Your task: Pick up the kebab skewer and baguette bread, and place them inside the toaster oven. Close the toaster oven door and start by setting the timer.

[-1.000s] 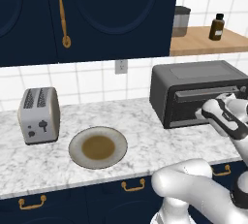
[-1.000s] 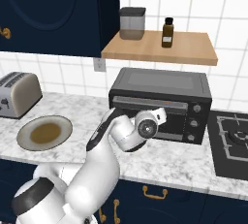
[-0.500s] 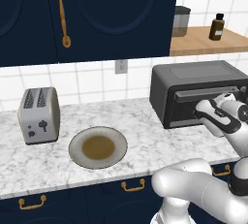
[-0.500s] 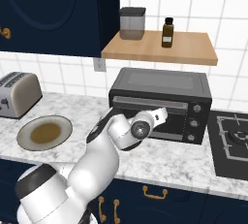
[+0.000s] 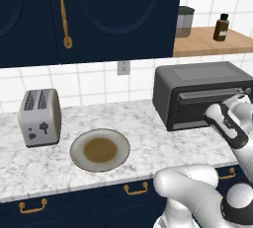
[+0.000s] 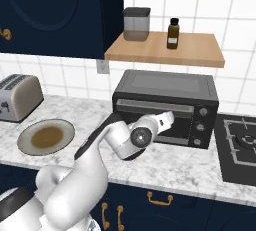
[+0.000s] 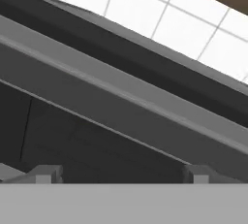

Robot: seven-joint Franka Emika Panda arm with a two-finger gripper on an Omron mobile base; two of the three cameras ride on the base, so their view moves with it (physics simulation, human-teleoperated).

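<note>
Toaster oven point(image 6: 165, 106) sits on worktop point(image 5: 148, 138) at the back wall, door point(image 6: 150, 117) closed. Hand point(image 7: 121, 172) spread wide, right at the bar handle point(image 7: 121, 89), pinching nothing. Plate point(image 5: 100, 149) beside toaster point(image 5: 39, 117).

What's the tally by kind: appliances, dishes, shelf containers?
Appliances: 3, toaster oven, silver toaster and hob
Dishes: 1, plate
Shelf containers: 2, grey canister and brown bottle
Total: 6

no readable text, label or number anywhere (the bottle's label is blurred).
</note>
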